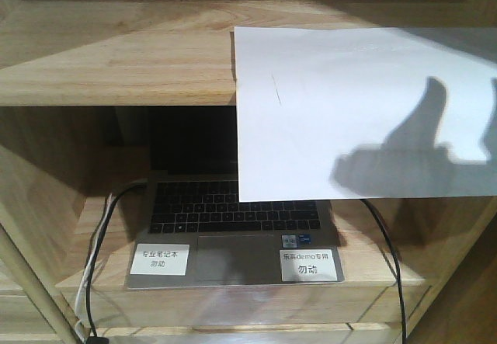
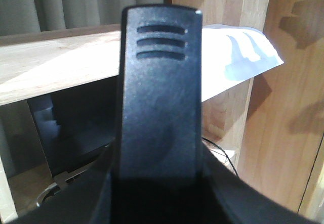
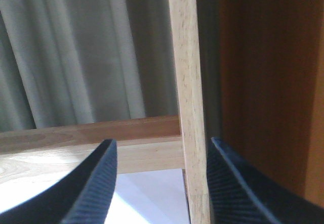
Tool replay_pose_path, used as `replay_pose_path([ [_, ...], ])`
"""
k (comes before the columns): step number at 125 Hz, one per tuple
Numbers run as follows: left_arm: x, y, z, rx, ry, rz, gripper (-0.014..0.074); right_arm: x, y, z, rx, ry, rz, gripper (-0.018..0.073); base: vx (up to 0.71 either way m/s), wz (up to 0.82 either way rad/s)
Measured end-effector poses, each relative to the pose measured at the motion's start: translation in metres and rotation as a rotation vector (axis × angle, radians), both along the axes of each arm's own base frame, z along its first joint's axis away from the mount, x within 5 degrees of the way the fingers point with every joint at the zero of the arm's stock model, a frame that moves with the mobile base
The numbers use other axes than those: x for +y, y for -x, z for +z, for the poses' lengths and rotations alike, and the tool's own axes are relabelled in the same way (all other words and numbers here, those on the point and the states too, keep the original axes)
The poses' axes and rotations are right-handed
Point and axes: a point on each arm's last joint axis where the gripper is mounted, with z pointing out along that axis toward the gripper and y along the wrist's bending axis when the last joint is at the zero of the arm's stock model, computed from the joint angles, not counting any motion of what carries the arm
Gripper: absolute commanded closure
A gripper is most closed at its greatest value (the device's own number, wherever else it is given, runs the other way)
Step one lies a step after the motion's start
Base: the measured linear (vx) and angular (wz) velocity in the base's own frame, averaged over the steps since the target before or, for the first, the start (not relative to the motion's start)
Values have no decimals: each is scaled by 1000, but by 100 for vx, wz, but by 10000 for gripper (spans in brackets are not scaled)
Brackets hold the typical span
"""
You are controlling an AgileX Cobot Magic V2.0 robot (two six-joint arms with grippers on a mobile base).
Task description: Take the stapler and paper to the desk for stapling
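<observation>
Sitting below the paper (image 1: 357, 111), laptop (image 1: 233, 216) labels (image 1: 159, 259) both read — "勿动".

Smooth matt white paper (image 1: 349, 111) against pale, grainy wooden shelves (image 1: 116, 57). Below the paper, laptop (image 1: 233, 260) in matt grey shell. Beyond the paper, soft grey cloth curtain (image 3: 76, 57).

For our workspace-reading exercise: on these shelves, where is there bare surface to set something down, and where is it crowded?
Bare: the upper shelf left of the paper, plain wood. Crowded: the lower shelf, where the laptop fills the middle and the side strips carry a white cable and a black cable.
</observation>
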Motion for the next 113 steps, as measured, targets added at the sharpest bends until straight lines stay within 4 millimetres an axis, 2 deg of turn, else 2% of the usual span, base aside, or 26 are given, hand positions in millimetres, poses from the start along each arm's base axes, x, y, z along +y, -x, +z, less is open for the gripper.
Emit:
replay_pose_path([
  [61,0,0,0,0,0,0,603,0,0,0,0,0,0,172,0,0],
  [72,0,0,0,0,0,0,603,0,0,0,0,0,0,99,0,0],
  [92,0,0,0,0,0,-1,603,0,0,0,4,1,0,-171,0,0],
  [113,0,0,0,0,0,-1,603,0,0,0,4,-1,0,-161,0,0],
])
